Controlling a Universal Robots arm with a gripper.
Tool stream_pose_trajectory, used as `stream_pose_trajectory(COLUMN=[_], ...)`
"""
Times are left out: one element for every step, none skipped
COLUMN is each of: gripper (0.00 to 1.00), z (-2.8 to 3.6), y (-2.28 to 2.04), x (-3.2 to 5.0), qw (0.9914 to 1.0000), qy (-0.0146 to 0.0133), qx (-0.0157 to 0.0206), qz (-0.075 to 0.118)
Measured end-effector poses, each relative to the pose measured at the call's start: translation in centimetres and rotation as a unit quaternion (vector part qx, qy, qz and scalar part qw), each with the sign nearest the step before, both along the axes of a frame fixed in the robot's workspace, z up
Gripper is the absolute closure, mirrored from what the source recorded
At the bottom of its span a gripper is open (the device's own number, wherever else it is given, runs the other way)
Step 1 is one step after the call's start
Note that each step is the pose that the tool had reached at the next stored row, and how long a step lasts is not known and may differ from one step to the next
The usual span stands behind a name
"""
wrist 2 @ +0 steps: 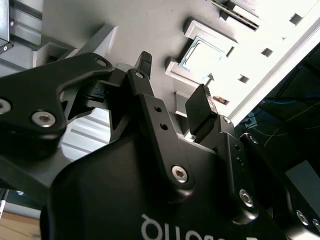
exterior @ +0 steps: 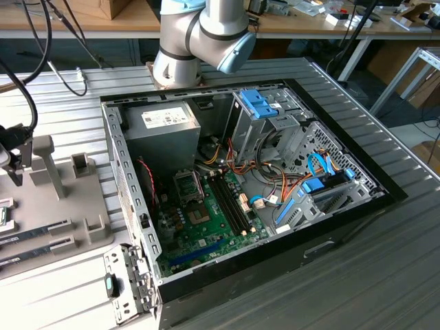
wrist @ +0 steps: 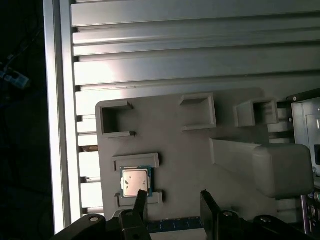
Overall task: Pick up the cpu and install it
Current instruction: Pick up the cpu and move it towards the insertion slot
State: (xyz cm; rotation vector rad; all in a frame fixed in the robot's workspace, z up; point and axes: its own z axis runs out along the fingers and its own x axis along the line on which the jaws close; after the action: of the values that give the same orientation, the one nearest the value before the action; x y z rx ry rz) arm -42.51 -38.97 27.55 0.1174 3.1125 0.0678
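The gripper [wrist: 174,194] hangs low over the grey fixture plate [wrist: 175,145], its two black fingers [wrist: 141,200] part open and grasping nothing; bare plate shows between them. The cpu [wrist: 135,181] lies flat in its little nest on that plate, silver top up, with a thin green rim around it. Raised lips hem it in on two opposite sides. In the first wrist view one fingertip overlaps the chip's edge, while the other stands well clear of it.

Near the nest a tall rounded block [wrist: 280,170] rises from the plate, and three open pockets [wrist: 197,112] sit in a row farther along. The plate rests on a ribbed aluminium table [wrist: 200,60].

In the exterior view the arm [exterior: 199,34] reaches from behind the open computer case [exterior: 113,151] towards that view's left. Two long memory sticks [exterior: 41,229] lie in slots on the plate. Inside the case the green motherboard [exterior: 206,227] lies exposed, its socket [exterior: 187,184] ringed by memory slots, bundled cables [exterior: 275,189] and the metal drive cage with blue clips [exterior: 258,103].
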Motion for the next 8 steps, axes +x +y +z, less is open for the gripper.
stream_pose_trajectory(gripper=[0.46, 0.46, 0.46, 0.46, 0.46, 0.46, 0.46, 0.46], z=[-0.04, -0.07, -0.10, -0.12, -0.15, -0.19, -0.21, -0.24], y=[0.00, 0.00, 0.00, 0.00, 0.00, 0.00, 0.00, 0.00], x=[0.00, 0.00, 0.00, 0.00, 0.00, 0.00, 0.00, 0.00], qw=[1.00000, 1.00000, 1.00000, 1.00000, 1.00000, 1.00000, 1.00000, 1.00000], qy=[0.0000, 0.0000, 0.0000, 0.0000, 0.0000, 0.0000, 0.0000, 0.0000], qx=[0.0000, 0.0000, 0.0000, 0.0000, 0.0000, 0.0000, 0.0000, 0.0000], qz=[0.000, 0.000, 0.000, 0.000, 0.000, 0.000, 0.000, 0.000])
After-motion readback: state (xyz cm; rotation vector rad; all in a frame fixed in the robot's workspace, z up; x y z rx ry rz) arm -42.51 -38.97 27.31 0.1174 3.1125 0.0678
